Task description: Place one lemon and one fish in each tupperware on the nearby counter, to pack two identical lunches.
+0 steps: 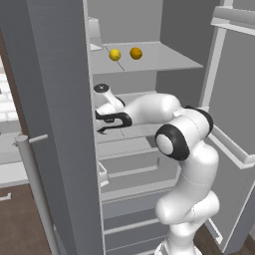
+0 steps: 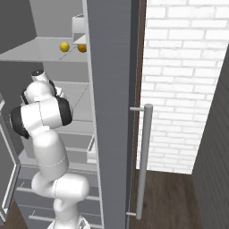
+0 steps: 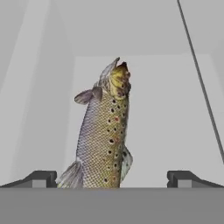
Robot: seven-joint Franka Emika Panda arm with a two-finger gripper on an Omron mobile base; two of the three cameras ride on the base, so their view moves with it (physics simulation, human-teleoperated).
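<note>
1. Fish (image 3: 104,135): speckled brown, scaled body with dark and reddish spots, lying on a pale grey fridge shelf (image 3: 170,113). In the hand view it runs lengthwise between the two fingertips, yellowish head at the far end, tail end near the camera's bottom edge.
2. Tool (image 3: 112,178): jaws spread wide, one dark fingertip on either side of the fish. Neither tip touches the body; nothing is held.
3. Lemons: bright yellow lemon (image 1: 115,55) and orange-yellow lemon (image 1: 136,53) sit just beside each other on the upper shelf (image 1: 164,57), one level above the shelf the arm reaches into. The right base view shows the same pair, yellow (image 2: 64,46) and orange (image 2: 82,48), the orange one partly cut off by the door edge.
4. Arm (image 1: 187,164): white with dark joints, bent at the elbow, forearm running into the open fridge toward its left side.
5. Fridge door (image 1: 52,119): grey, standing open, with a silver bar handle (image 2: 143,161).
6. White brick wall (image 2: 179,85) lies beyond the handle; brown wooden floor (image 2: 170,201) below.
</note>
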